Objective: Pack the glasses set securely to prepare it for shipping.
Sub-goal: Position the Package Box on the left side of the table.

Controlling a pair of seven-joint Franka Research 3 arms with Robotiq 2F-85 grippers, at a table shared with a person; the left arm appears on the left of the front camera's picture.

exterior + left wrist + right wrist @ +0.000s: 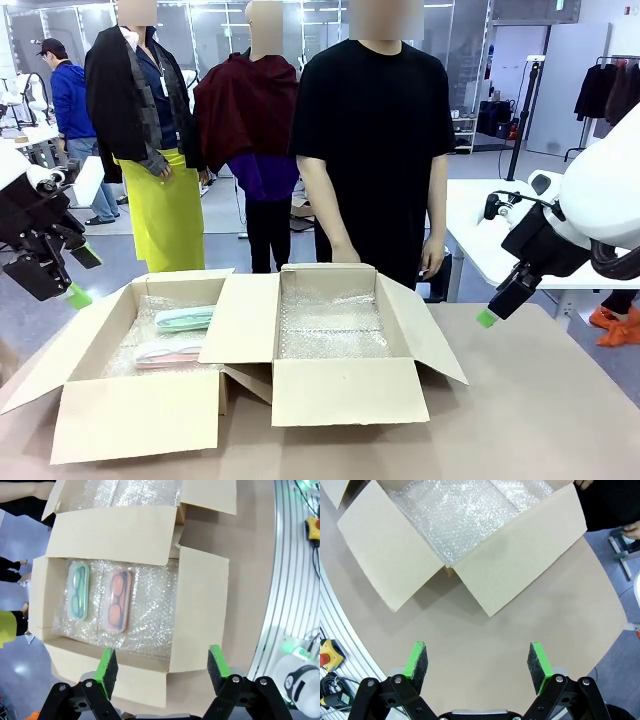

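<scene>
Fig.: two open boxes on the table point(560, 400), both arms parked clear.

Left gripper point(162, 672) is hanging above the left box point(200, 610) w/ its green pads spread wide, nothing between them. Right gripper point(477, 665) is likewise spread and empty, hovering over bare table at the 3 o'clock side of the right box point(520, 555). You're probably seeing both held high & apart so the box mouths stay unobstructed for the next reach; that's a judgement, not a thing shown.

Glasses set is lying in the left box, on a bubble wrap sheet point(150, 625) lining the floor, presumably as padding for shipping. In the left wrist view the mint-green case point(78, 591) is sitting at 9 o'clock of the pink case point(117, 601), just beside it, a thin gap between. Both are lying flat, lenses up, long axes parallel and running 12-to-6 in that view; in the front view the same cases point(180, 335) are running roughly 9-to-3, mint behind pink.

Right box is holding only bubble wrap point(455, 515), no cases. All flaps on both boxes are standing open, one left-box flap overlapping the right box's side.

A person point(370, 150) is standing at 12 o'clock across the table, one hand down, the other at the right box's back edge.

Judgement: packing is early; wrap isn't folded over the cases yet, flaps unclosed.
</scene>
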